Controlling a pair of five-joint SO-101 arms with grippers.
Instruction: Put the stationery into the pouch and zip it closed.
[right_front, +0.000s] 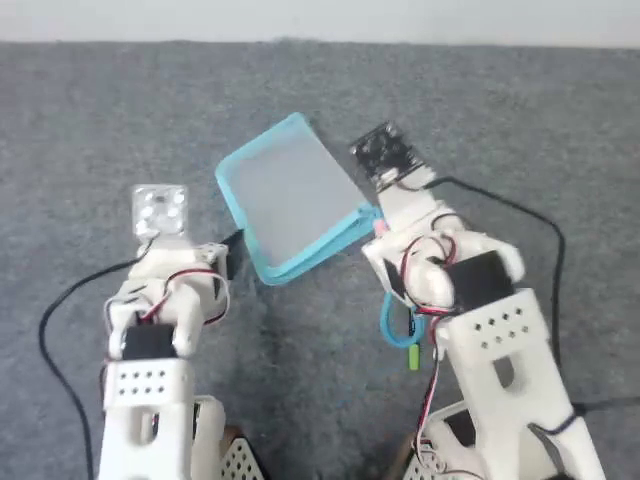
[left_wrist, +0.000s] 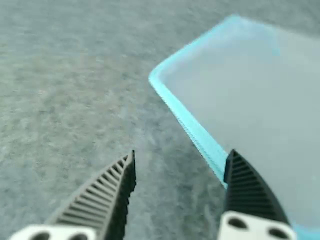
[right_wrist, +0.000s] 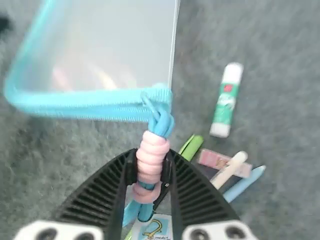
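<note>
**Right gripper clamped on the zipper pull**

The pouch (right_front: 295, 195) lies at upper centre of the high view. The right gripper (right_wrist: 150, 155) pinches its pink coiled pull (right_wrist: 151, 142). The left gripper (left_wrist: 182, 155) hangs spread wide beside the pouch's edge. Blurred shapes show through the pouch wall. A glue stick (right_wrist: 226, 100) and pens (right_wrist: 231, 169) lie outside the pouch, the pens partly hidden by the gripper. The glue stick's label is unreadable.

White arms (right_front: 495, 345), black ribbed pincers (left_wrist: 182, 154), black cables (right_front: 557, 270)

Pouch (right_front: 290, 195), glue stick (right_wrist: 226, 100) on grey table (right_front: 100, 100)
</note>
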